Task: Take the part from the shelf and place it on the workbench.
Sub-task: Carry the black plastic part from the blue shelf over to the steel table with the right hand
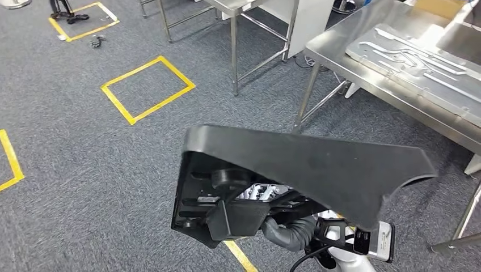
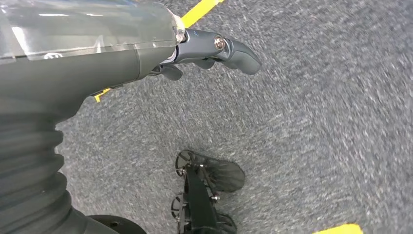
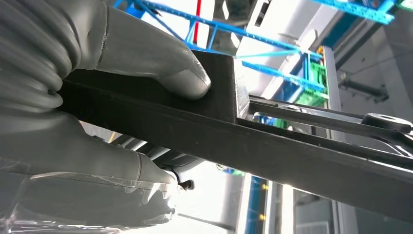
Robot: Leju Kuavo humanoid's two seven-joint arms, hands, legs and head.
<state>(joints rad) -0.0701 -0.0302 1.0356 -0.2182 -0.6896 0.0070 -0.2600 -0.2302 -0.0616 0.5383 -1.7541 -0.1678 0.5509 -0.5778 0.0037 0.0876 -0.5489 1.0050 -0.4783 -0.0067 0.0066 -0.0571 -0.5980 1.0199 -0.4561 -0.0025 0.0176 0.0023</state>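
Right hand [image 3: 112, 112] clamps the part [image 1: 295, 170]: thumb on one face of a black bar, the rest of the hand under it, firm pinch as far as the right wrist view shows. In the head view the part is a big black moulded panel carried low in front of the body, at about 6 o'clock, broad face up and tilted, ribbed underside toward the camera; the right wrist sits beneath its edge at 5 o'clock. Left hand [image 2: 214, 51] holds nothing, fingers loosely curled and slightly apart, arm hanging over grey carpet [image 1: 85, 170]. Yellow tape squares [image 1: 148, 89] on the floor at 10 to 11 o'clock. The steel bench [image 1: 340, 45] is at 1 to 2 o'clock, well apart from the part, with a grey metal plate [image 1: 420, 62] with recessed channels lying on it. A second steel frame table [image 1: 238, 11] stands beyond, at 12 o'clock. Progress call: pick from shelf done, part is in transit; left to do is close on the bench, get the panel over its top and set it down. Roughly halfway.
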